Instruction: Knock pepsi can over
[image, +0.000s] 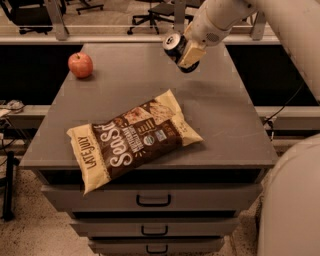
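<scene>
The pepsi can (176, 49), dark blue with a silver top, is held above the far right of the grey table top (150, 80). It leans to the left, with its top facing up and left and its base clear of the table. My gripper (190, 54) holds the can between its fingers, and its tan tip lies across the can's body. The white arm comes in from the upper right.
A red apple (80, 65) sits at the far left of the table. A brown and cream chip bag (132, 140) lies near the front middle. Drawers (152, 200) are below the front edge. Office chairs stand behind the table.
</scene>
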